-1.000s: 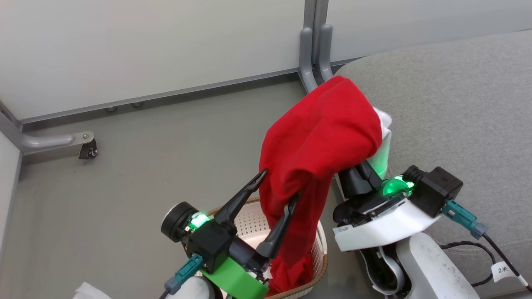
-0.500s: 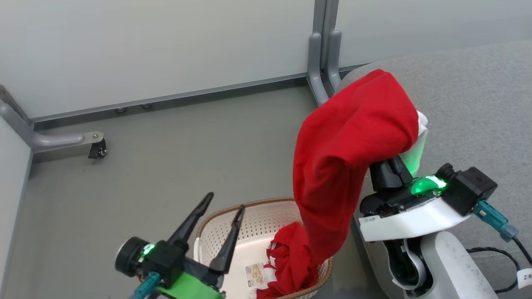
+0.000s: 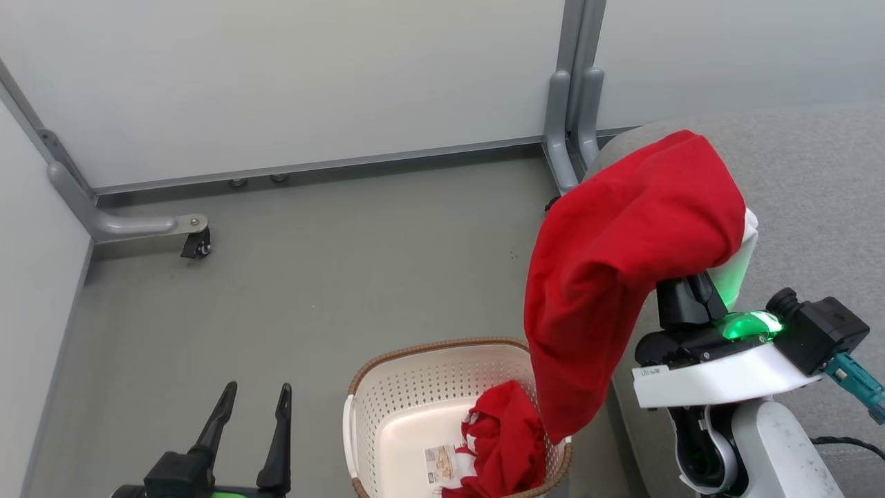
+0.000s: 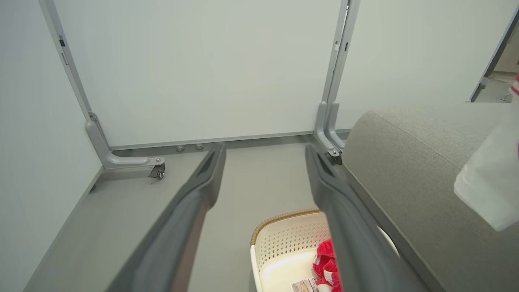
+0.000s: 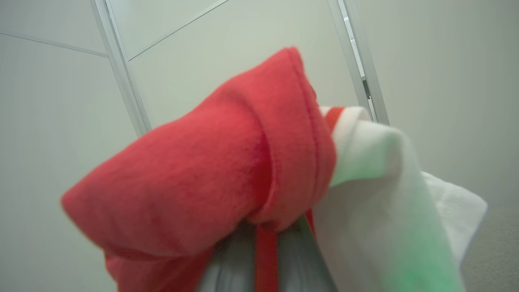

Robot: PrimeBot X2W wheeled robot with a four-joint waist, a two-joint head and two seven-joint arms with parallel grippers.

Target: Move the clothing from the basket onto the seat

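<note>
Right gripper (image 3: 683, 294), clothing (image 3: 622, 249) over seat (image 3: 816, 173) edge

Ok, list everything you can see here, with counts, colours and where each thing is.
lifted garment: one, red with a white panel, hanging from the right gripper above the basket's right end
garment in the basket: one, red with white trim, bunched at the basket's right side
basket: one, cream with a brown rim, on the floor beside the seat
label sticker: one, pale, on the basket's bottom
seat: one, light grey, right
partition panels: three, pale grey-white, left and back
caster: one, black, back left
floor: grey
left gripper: one, dark, open and empty, lower left
right gripper: one, dark, shut on the lifted garment
</note>
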